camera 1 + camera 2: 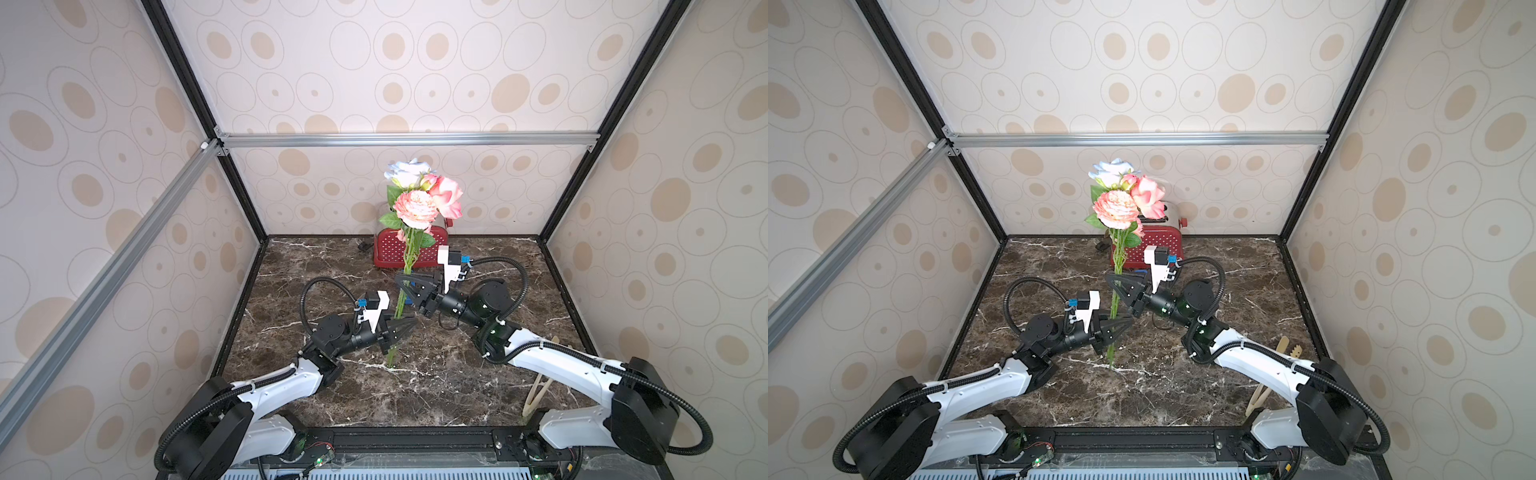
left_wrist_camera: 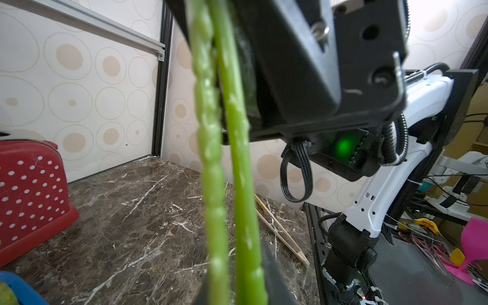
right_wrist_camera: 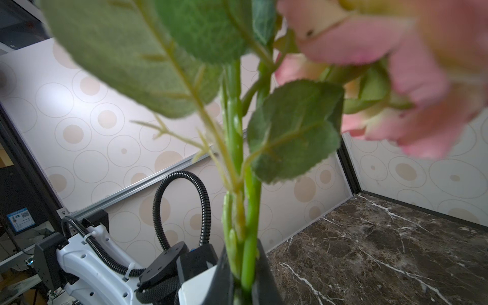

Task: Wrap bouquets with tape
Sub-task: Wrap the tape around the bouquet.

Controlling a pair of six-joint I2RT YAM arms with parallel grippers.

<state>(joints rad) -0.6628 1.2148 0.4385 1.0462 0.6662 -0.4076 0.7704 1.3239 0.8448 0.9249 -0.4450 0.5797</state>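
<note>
The bouquets [image 1: 419, 199] stand upright as one bunch, with pink-peach blooms, a pale white-blue rose and green leaves over long green stems [image 1: 400, 307]. My right gripper [image 1: 402, 277] is shut on the stems just below the leaves; the right wrist view shows them pinched in my right gripper [image 3: 243, 282]. My left gripper [image 1: 407, 325] is shut on the same stems lower down, and its dark finger [image 2: 274, 280] presses against them in the left wrist view. The stem ends [image 1: 390, 361] hang above the tabletop. The tape shows only as a blue dispenser corner [image 2: 18, 287], mostly hidden.
A red polka-dot toaster [image 1: 388, 251] stands at the back wall behind the bunch. Wooden tongs [image 1: 538, 386] lie at the table's right front, beside the right arm. Patterned walls and black frame posts close in the marble table [image 1: 332, 395].
</note>
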